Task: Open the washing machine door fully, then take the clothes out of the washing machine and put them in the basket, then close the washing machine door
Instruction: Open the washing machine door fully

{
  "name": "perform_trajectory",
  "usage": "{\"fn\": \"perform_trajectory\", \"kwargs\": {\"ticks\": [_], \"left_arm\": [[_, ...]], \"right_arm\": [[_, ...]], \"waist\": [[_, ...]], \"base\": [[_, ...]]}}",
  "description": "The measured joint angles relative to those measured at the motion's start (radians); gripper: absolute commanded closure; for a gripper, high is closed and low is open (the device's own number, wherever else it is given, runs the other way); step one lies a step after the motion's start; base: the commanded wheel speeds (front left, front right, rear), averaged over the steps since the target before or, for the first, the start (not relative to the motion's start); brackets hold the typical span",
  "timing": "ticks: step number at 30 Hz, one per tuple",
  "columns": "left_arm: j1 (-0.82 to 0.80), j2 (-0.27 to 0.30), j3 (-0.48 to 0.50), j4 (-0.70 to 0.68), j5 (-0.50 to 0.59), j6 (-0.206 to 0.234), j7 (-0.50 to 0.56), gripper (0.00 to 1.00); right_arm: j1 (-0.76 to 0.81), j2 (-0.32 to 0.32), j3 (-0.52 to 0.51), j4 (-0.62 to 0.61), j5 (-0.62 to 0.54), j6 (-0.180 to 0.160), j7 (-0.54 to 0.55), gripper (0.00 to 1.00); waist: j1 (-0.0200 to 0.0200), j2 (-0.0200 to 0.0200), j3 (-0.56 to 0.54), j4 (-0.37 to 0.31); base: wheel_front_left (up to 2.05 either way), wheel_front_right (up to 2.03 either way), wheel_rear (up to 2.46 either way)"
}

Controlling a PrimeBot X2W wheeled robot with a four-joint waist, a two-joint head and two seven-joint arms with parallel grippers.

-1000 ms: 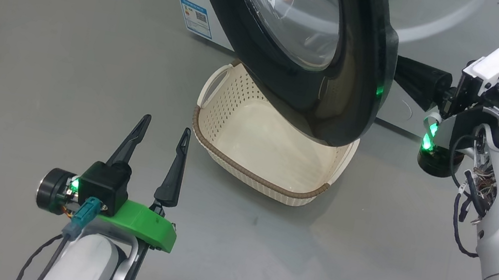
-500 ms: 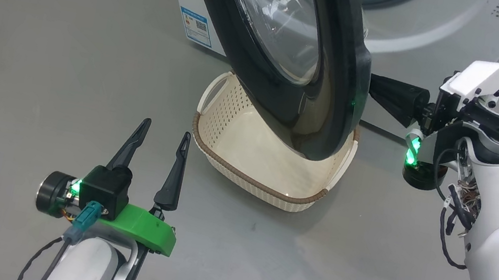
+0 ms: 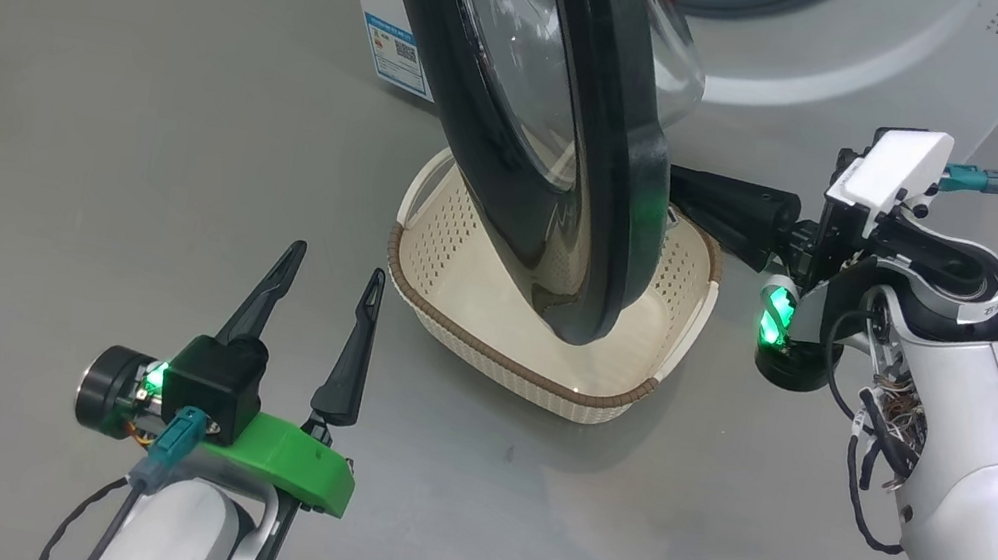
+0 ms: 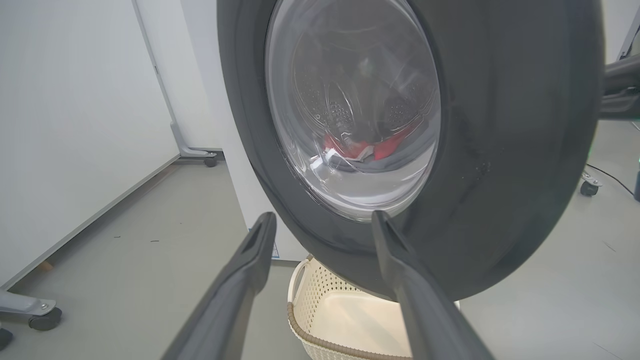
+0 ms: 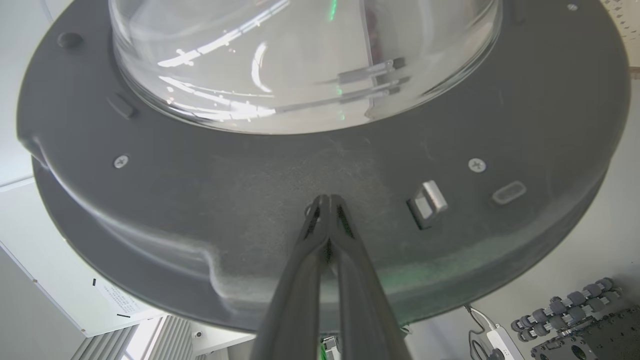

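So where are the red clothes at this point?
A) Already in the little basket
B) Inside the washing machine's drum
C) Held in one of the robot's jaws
B: the red clothes show through the glass of the washing machine door, lying in the drum of the washing machine, and what shows of the basket floor is bare.
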Motion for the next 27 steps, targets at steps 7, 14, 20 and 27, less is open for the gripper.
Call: {"fn": "perform_trajectory", "kwargs": {"ticks": [7,14,20,27], "left_arm": [[0.0,0.0,-0.005,-0.002,0.0,0.0,0.0,0.0],[0.0,0.0,-0.012,-0.004,0.0,0.0,0.0,0.0],[0.0,0.0,-0.016,-0.009,0.0,0.0,0.0,0.0],[0.0,0.0,-0.016,-0.013,0.0,0.0,0.0,0.0]], "right_arm": [[0.016,-0.001,0.072,-0.043,0.062,-0.007,-0.002,1.0],[0.035,0.0,0.149,-0.086,0.102,-0.017,-0.015,1.0],[0.051,0.0,0.195,-0.119,0.138,-0.025,-0.041,1.0],[0.054,0.0,0.233,-0.146,0.156,-0.027,-0.076,1.0]], "waist": [[0.0,0.0,0.002,0.005],[0.0,0.0,0.004,0.011],[0.0,0.0,0.007,0.015],[0.0,0.0,0.014,0.015]], "base": [[0.0,0.0,0.0],[0.0,0.0,0.0],[0.0,0.0,0.0],[0.0,0.0,0.0]]}}
